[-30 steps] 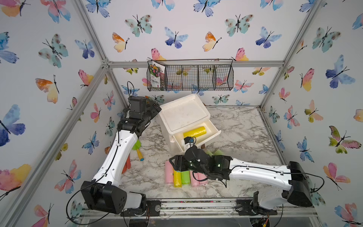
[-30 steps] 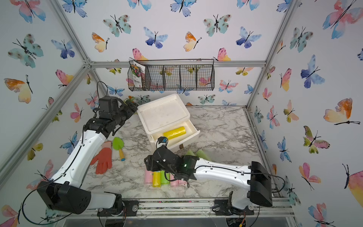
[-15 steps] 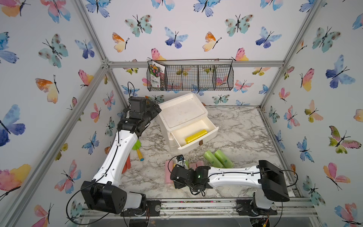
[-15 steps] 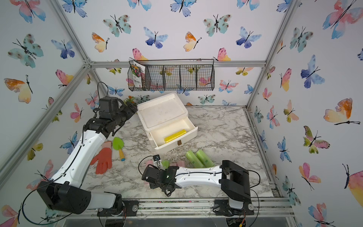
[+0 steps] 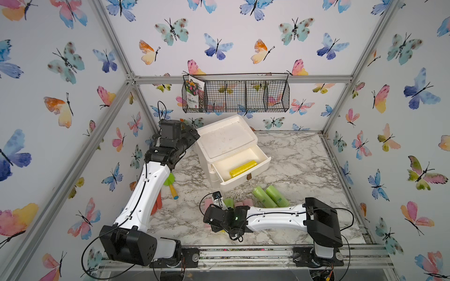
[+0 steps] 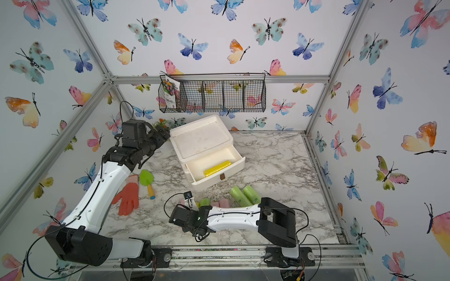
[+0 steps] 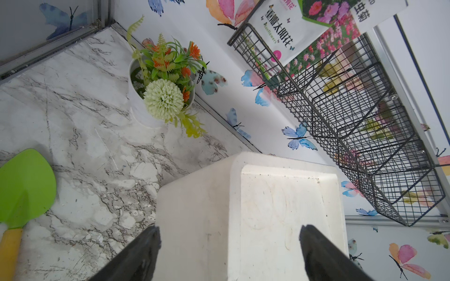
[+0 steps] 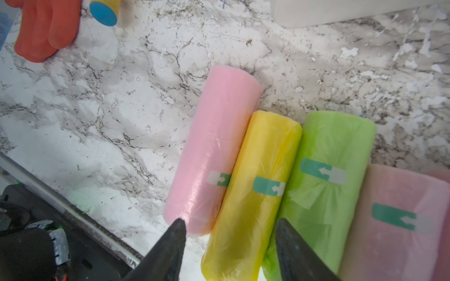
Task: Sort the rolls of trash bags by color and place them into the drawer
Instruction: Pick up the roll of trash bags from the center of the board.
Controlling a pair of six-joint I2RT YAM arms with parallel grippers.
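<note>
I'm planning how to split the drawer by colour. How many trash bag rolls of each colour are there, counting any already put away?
Pink rolls: 3
Yellow rolls: 2, one of them already in the drawer
Green rolls: 3
Total: 8

Right gripper (image 8: 229, 221) backed off from the drawer (image 5: 233, 183) and now sits low, straddling the loose yellow roll (image 8: 255, 170), jaws a bit narrower.
</note>
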